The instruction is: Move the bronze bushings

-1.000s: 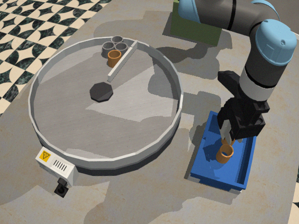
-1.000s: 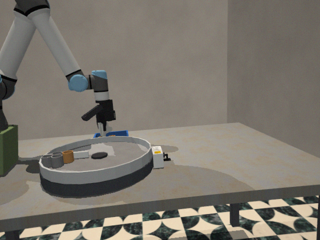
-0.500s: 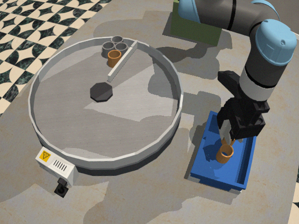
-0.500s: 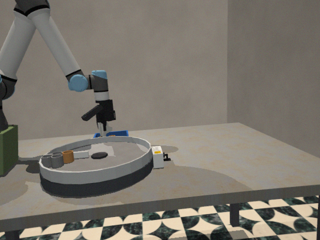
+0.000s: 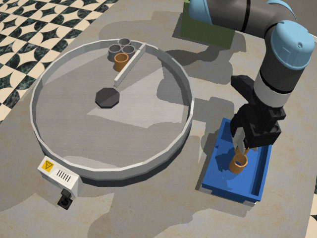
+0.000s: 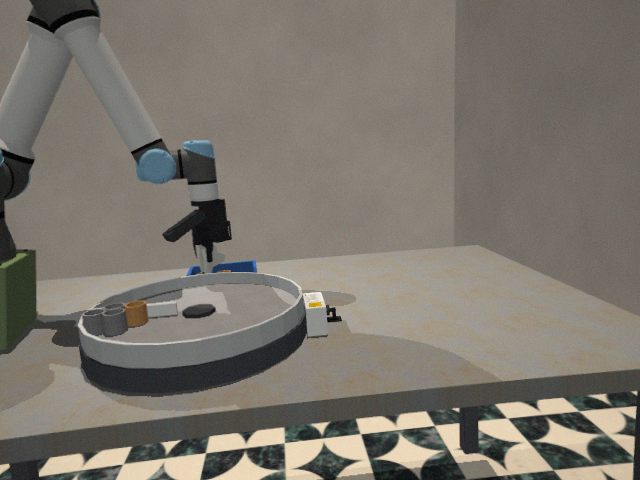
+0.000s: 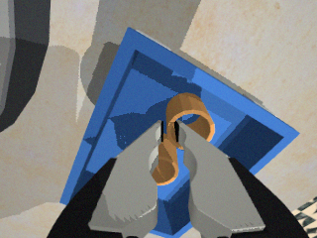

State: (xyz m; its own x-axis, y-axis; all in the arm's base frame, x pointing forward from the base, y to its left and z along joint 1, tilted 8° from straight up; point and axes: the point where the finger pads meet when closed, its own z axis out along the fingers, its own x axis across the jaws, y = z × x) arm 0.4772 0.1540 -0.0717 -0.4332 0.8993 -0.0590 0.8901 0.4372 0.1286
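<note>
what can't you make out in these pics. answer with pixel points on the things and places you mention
- the far bronze bushing [image 5: 246,151] [image 7: 164,175]: partly behind the jaws [image 5: 247,151] in the top and wrist views
- inside of the crate [image 6: 248,267]: hidden by the turntable rim [image 6: 206,351] in the exterior view
- robot's base: cut off by the top view's edge
</note>
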